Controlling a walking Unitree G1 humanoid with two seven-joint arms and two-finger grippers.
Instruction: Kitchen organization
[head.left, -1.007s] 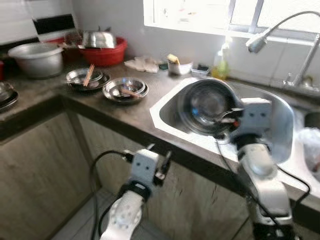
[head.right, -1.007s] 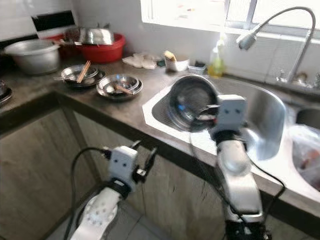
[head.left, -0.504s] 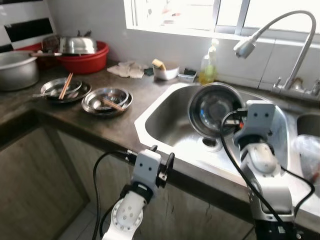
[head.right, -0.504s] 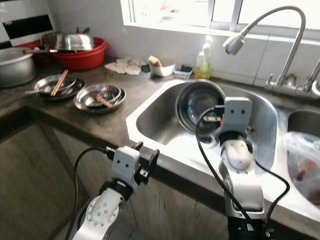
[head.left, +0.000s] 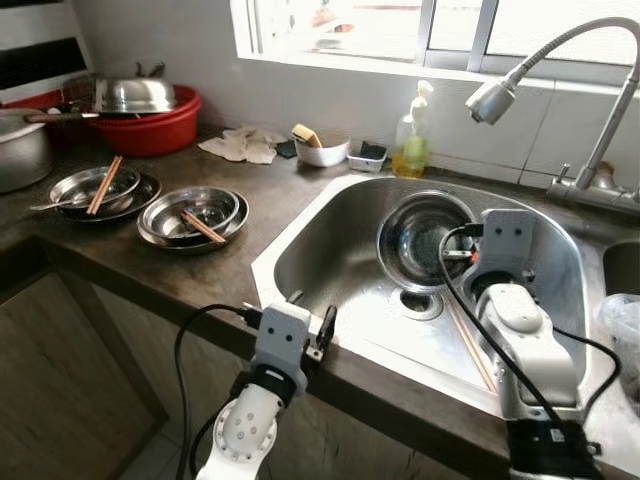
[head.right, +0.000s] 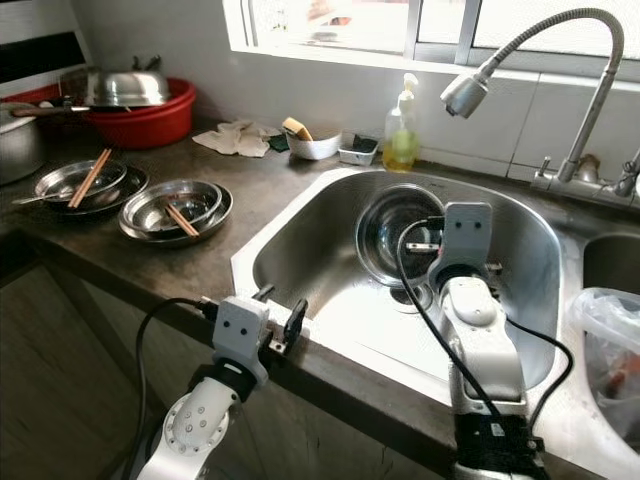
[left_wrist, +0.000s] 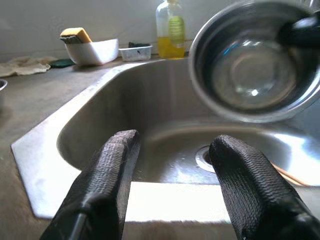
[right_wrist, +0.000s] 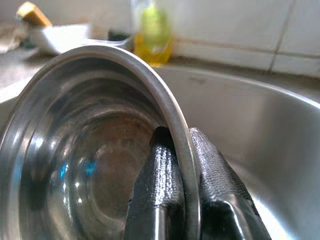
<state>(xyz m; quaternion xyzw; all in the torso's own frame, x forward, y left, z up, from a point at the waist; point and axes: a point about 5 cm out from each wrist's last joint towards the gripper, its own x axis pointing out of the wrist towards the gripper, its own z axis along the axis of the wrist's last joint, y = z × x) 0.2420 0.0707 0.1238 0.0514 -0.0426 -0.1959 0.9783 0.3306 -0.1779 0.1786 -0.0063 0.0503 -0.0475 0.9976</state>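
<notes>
Evidently to lower it into the sink (head.left: 330, 250), the right claw (right_wrist: 181, 165) pinches the steel bowl (head.left: 425, 240) by its rim, tilted above the drain, while the left claw (left_wrist: 175, 165) hovers open and empty at the surface edge.

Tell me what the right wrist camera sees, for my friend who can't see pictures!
The right gripper pinches the rim of a shiny steel bowl, one finger inside and one outside. Behind it are the sink and a yellow soap bottle.
</notes>
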